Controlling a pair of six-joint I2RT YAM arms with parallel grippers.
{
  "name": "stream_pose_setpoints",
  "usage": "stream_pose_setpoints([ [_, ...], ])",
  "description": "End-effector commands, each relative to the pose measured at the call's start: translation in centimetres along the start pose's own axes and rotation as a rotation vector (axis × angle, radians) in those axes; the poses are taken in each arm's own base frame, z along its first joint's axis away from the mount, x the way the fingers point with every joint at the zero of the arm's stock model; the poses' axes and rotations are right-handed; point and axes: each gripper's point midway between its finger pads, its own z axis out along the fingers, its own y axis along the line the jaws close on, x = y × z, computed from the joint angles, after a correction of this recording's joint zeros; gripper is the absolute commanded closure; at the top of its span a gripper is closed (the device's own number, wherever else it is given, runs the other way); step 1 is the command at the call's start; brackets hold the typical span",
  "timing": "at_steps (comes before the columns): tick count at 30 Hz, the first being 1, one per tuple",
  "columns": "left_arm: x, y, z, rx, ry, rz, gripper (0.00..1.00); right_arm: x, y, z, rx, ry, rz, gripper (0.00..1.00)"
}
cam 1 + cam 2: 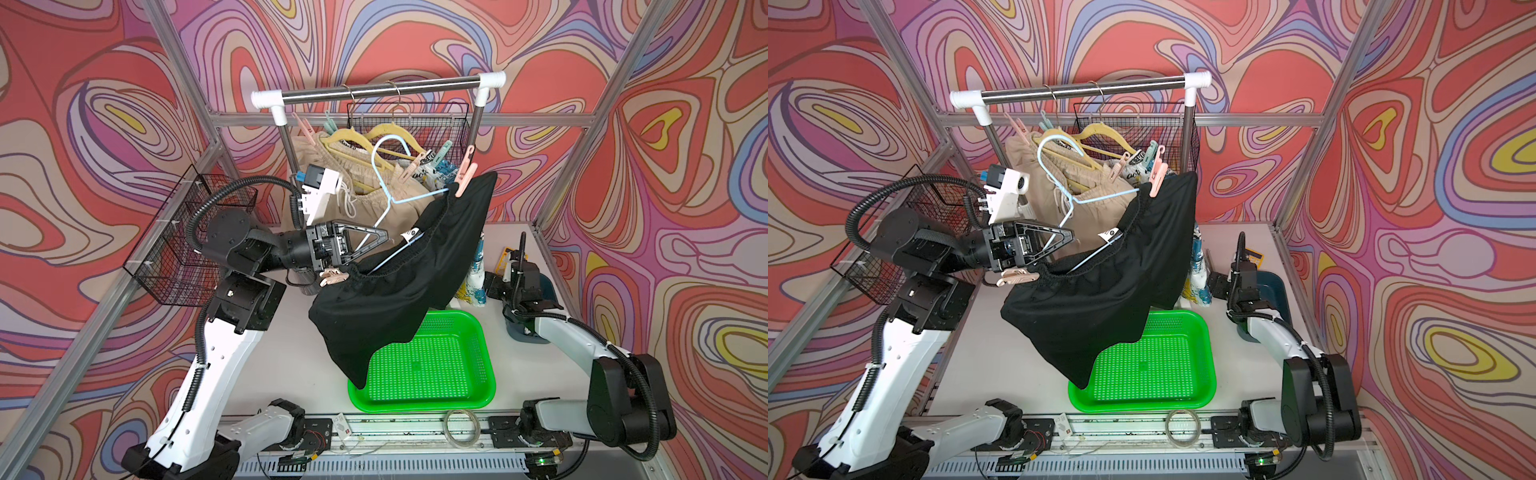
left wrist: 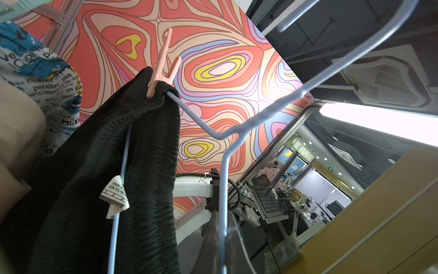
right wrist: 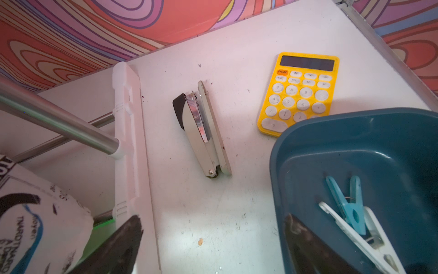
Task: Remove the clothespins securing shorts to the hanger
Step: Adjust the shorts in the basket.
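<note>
My left gripper is shut on the blue wire hanger, held away from the rack. Black shorts hang tilted from it. A pink clothespin pins the waistband at the hanger's high end. Another pink clothespin sits at the low end, just below my left gripper. Beige shorts and printed shorts stay on yellow hangers with several pink and mint clothespins. My right gripper stands open above the table at the back right, beside a mint clothespin lying in the blue bin.
A green basket sits under the black shorts' hem. The rack rail spans the back, with black wire baskets behind it and at the left. A stapler and yellow calculator lie near the bin.
</note>
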Motion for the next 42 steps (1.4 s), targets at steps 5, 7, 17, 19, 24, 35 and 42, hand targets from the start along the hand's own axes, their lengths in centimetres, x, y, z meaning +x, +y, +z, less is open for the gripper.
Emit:
stream_pose_setpoints([
  [5, -0.2, -3.8, 0.5, 0.121, -0.066, 0.090, 1.00, -1.4, 0.5, -0.2, -0.011, -0.025, -0.005, 0.03],
  [7, 0.6, -4.9, 1.3, 0.171, -0.033, 0.103, 1.00, -1.5, 0.6, -0.1, -0.014, -0.024, -0.003, 0.03],
  [17, 0.5, -11.4, 0.8, 0.261, -0.012, 0.292, 1.00, -1.8, 0.6, -0.3, -0.010, -0.027, 0.001, 0.03],
  [19, 0.3, -12.1, 0.7, 0.249, -0.007, 0.306, 1.00, -1.8, 0.6, -0.3, -0.008, -0.029, 0.004, 0.03],
  [24, 0.5, -11.1, 0.9, 0.206, 0.008, 0.273, 1.00, -1.6, 0.5, -0.3, -0.003, -0.022, 0.010, 0.03],
  [35, 2.5, -8.0, 0.9, 0.150, 0.038, 0.257, 1.00, -0.3, -0.1, -0.2, 0.017, 0.001, 0.006, 0.03],
  [42, 2.3, -4.4, 1.5, 0.062, 0.074, 0.231, 1.00, 0.5, -0.6, -0.2, 0.033, 0.015, -0.004, 0.03],
])
